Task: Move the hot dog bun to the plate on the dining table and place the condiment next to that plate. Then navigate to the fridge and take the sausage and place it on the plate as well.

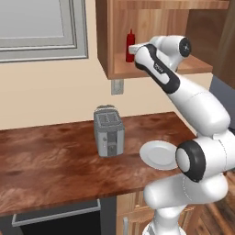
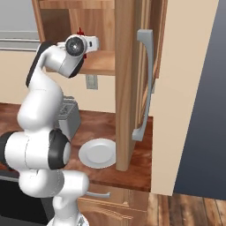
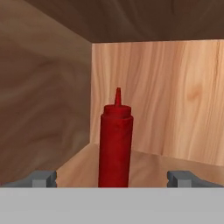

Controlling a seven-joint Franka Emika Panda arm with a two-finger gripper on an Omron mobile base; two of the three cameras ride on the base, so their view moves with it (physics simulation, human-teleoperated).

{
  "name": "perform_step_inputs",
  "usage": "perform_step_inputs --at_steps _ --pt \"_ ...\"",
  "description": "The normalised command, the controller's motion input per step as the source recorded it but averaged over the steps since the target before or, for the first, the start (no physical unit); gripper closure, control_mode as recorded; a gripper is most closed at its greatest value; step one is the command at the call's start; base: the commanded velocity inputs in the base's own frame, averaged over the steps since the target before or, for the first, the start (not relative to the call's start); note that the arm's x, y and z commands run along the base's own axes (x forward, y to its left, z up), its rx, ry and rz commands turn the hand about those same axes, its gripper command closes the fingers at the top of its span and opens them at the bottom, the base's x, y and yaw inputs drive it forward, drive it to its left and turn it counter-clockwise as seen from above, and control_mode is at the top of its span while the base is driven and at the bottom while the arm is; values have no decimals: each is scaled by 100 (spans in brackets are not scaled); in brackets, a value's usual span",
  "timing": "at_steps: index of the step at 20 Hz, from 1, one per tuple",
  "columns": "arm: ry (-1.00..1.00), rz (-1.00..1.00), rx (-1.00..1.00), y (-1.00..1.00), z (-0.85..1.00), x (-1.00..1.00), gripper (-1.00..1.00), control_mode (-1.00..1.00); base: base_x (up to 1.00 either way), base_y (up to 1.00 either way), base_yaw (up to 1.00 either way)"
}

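The condiment (image 3: pixel 115 144), a slim red squeeze bottle with a tapered cap, stands upright on the floor of an open wooden wall cabinet (image 1: pixel 120 69), near its left wall. In the left base view the condiment (image 1: pixel 130 43) shows just past the hand, and in the right base view only its red tip (image 2: pixel 80 31) shows above the wrist. My gripper (image 3: pixel 112 178) is open inside the cabinet, its fingertips (image 3: pixel 42 178) set wide to either side of the bottle and short of it. The hot dog bun, dining table and sausage are out of view.
Below the cabinet, a reddish-brown countertop (image 1: pixel 50 160) carries a grey toaster (image 1: pixel 109 131) and a round white plate (image 1: pixel 158 154). The cabinet's door (image 2: pixel 132 84) hangs open to my right, with a long grey handle (image 2: pixel 145 84). A tall dark grey panel (image 2: pixel 203 110) stands at far right.
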Motion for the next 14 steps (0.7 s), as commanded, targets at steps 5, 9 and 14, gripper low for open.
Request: perform_step_inputs --at_steps 5,9,14 --pt "3 0 0 1 0 32 -100 -100 0 0 0" --pt "4 0 0 1 0 32 -100 -100 0 0 0" --pt "5 0 0 7 0 32 -100 -100 0 0 0"
